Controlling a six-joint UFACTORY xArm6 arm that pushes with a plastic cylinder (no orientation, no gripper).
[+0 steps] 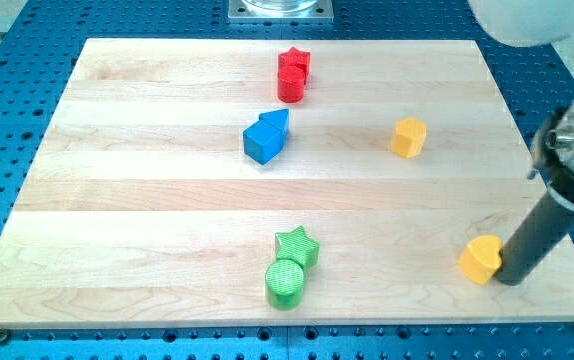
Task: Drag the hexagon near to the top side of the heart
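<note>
A yellow hexagon block (408, 137) lies right of the board's centre, toward the view's top. A yellow heart block (480, 260) lies near the board's bottom right corner. My tip (508, 279) rests on the board just to the right of the heart, touching or almost touching it. The hexagon is well above and a little left of the heart, far from my tip.
A red star (295, 63) and red cylinder (290, 86) sit at top centre. A blue cube (262, 141) and blue triangle (276, 122) lie below them. A green star (297, 246) and green cylinder (285, 282) sit at bottom centre. The wooden board (147, 200) lies on a blue perforated table.
</note>
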